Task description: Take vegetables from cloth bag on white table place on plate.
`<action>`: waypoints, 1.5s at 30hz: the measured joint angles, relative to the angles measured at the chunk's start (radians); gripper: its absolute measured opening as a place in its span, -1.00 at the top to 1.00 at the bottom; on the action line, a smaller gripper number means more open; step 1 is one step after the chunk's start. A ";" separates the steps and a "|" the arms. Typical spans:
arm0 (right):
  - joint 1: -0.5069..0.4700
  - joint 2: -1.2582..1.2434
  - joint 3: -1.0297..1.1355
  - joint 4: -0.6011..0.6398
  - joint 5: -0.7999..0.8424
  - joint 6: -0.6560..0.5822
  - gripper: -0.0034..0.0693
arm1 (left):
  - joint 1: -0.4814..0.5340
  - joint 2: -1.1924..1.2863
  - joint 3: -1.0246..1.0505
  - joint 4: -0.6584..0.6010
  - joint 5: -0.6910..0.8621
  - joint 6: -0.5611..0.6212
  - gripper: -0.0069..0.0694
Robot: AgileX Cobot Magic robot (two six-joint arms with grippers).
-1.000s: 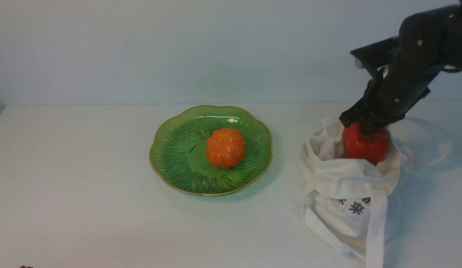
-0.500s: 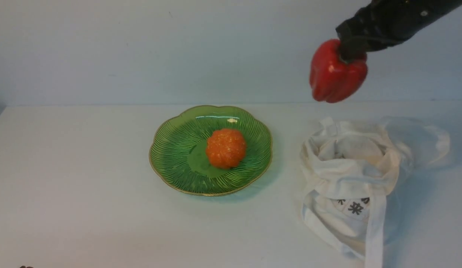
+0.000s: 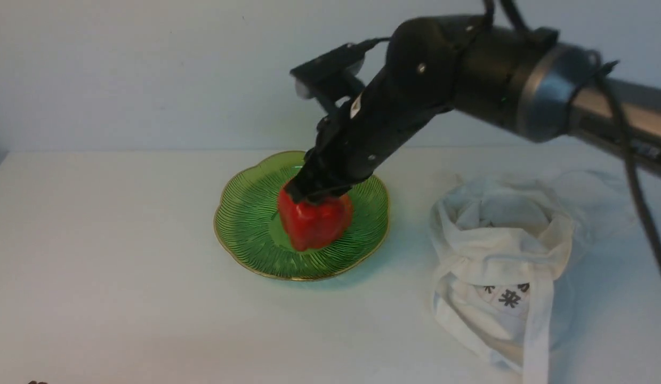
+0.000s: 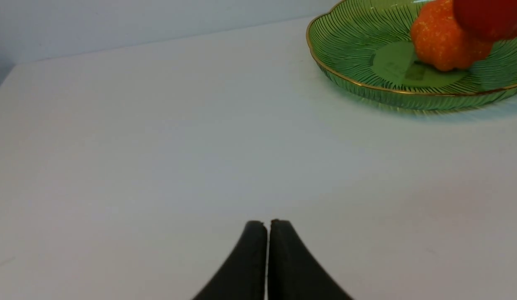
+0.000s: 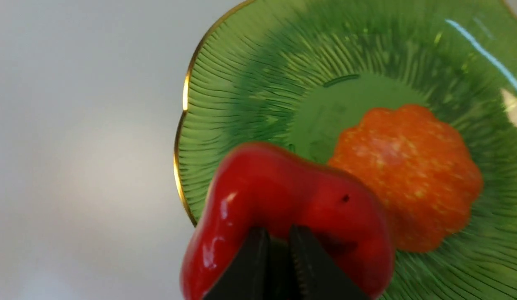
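My right gripper [image 3: 312,196] is shut on the top of the glossy red bell pepper [image 3: 313,221] and holds it over the near side of the green scalloped plate [image 3: 245,221]. In the right wrist view the gripper [image 5: 278,237] pinches the pepper [image 5: 279,196] at its stem, with the plate [image 5: 250,83] below. The white cloth bag [image 3: 501,266] lies slumped and open on the white table [image 3: 122,266] to the right of the plate. My left gripper [image 4: 267,223] is shut and empty above bare table, apart from the plate [image 4: 350,79].
An orange bumpy ball [image 5: 408,175] sits on the plate just behind the pepper; it also shows in the left wrist view [image 4: 442,41]. The bag's long strap [image 3: 535,341] trails toward the table's front edge.
My right gripper lifted the pepper out of the bag, carried it left and lowered it over the plate. The bag has kept nearly the same shape. The left gripper has not visibly moved.
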 joint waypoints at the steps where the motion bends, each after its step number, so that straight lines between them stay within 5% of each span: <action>1: 0.006 0.017 0.000 0.000 -0.015 0.000 0.77 | 0.000 0.000 0.000 0.000 0.000 0.000 0.84; 7: 0.010 0.057 0.000 -0.005 -0.059 0.021 0.31 | 0.000 0.000 0.000 0.000 0.000 0.000 0.84; 12: 0.010 0.057 -0.048 -0.014 -0.034 0.031 -0.36 | 0.000 0.000 0.000 0.000 0.000 0.000 0.84; 16: 0.010 0.048 -0.154 -0.080 0.090 0.065 -0.55 | 0.000 0.000 0.000 0.000 0.000 0.000 0.84; 21: 0.011 -0.022 -0.345 -0.285 0.306 0.183 -0.22 | 0.000 0.000 0.000 0.000 0.000 0.000 0.84; 24: 0.011 -0.108 -0.442 -0.399 0.338 0.220 0.29 | 0.000 0.000 0.000 0.000 0.000 0.000 0.84; 25: 0.011 -0.166 -0.471 -0.433 0.341 0.236 0.61 | 0.000 0.000 0.000 0.000 0.000 0.000 0.84; 28: 0.011 -0.302 -0.493 -0.462 0.349 0.279 0.87 | 0.000 0.000 0.000 0.000 0.000 0.000 0.84; 34: 0.011 -0.575 -0.438 -0.471 0.359 0.336 0.94 | 0.000 0.000 0.000 0.000 0.000 0.000 0.84; 40: 0.011 -0.886 -0.096 -0.474 0.335 0.385 0.94 | 0.000 0.000 0.000 0.000 0.000 0.000 0.84; 45: 0.011 -1.155 0.277 -0.481 0.110 0.469 0.94 | 0.000 0.000 0.000 0.000 0.000 0.000 0.84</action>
